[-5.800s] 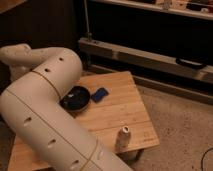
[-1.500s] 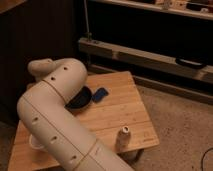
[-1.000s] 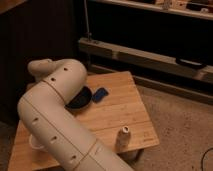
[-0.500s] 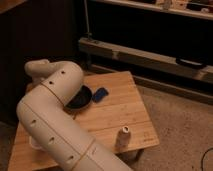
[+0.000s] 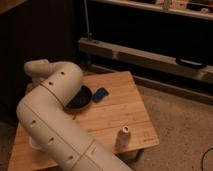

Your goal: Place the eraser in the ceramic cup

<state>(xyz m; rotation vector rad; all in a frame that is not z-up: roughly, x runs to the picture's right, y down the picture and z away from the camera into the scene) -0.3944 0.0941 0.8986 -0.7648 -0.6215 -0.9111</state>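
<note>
one big white arm bends over the left of the wooden bench, hiding its hand, so i cannot tell its grip. one dark pan, one blue piece just beside it, one slim can near the front edge. a white bit, maybe the ceramic cup, peeks out under the arm; no eraser in sight.

text: none legible | labels/brands/numbers: none readable on the slim can near the right of the table, the blue piece or the dark pan | claw: hidden behind the white arm, far left
</note>
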